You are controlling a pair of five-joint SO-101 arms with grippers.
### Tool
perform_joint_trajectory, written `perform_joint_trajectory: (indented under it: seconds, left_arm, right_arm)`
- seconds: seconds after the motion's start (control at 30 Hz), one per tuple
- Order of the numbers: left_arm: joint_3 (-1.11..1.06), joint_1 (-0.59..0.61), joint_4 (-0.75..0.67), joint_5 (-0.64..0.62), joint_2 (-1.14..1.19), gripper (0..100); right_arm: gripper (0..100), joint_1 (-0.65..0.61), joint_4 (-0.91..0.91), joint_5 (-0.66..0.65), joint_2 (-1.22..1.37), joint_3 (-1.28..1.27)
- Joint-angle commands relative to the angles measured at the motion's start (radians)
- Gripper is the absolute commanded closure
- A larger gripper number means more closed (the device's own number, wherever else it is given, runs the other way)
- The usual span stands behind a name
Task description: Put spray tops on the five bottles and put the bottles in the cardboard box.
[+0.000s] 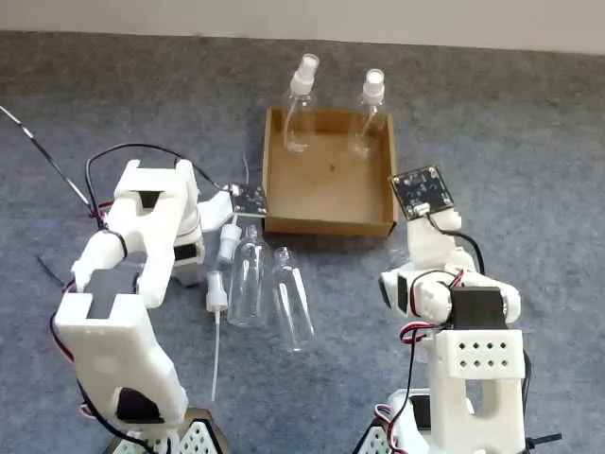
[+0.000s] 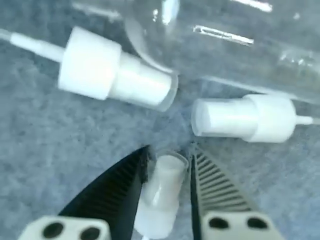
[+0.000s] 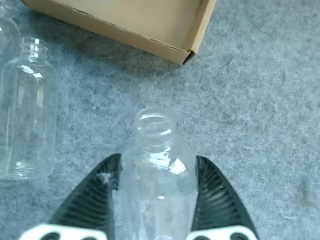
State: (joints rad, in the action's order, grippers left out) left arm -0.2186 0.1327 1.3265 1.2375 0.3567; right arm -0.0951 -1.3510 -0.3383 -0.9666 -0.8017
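The cardboard box lies ahead of both sets of jaws. Two finished bottles already stand with their tops on against its far wall, which leaves the near floor free for the rest.

The right gripper has its jaws pressed against both sides of a bare bottle. They hold it by the body, so the open neck sticks out past the fingertips toward the box's near corner, probably to keep the mouth clear for a top. I cannot tell whether this bottle is upright or tilted.

Two spare bottles lie side by side on the carpet, off to one side of the right jaws and just beyond the left ones.

The left gripper has its jaws drawn narrow around a spray top, apparently to carry it to a bottle. Two loose tops lie just past its fingertips, within easy reach for later.
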Motion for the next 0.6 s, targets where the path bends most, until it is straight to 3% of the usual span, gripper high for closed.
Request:
perform_joint_trajectory:
  seconds: [0.0, 0.13, 0.3, 0.57]
  left_arm:
    - [0.039, 0.058, -0.028, -0.061, -0.027, 90]
    - [0.042, 0.064, -0.029, -0.192, -0.099, 89]
    - [0.042, 0.062, -0.029, -0.462, -0.188, 89]
    - [0.039, 0.065, -0.021, -0.508, -0.219, 84]
  right_arm:
    - [99.5, -0.010, -0.005, 0.011, -0.025, 0.008]
    - [99.5, -0.010, -0.005, 0.011, -0.025, 0.008]
    - [99.5, -0.010, -0.005, 0.009, -0.025, 0.005]
    - [99.5, -0.008, -0.005, 0.008, -0.025, 0.005]
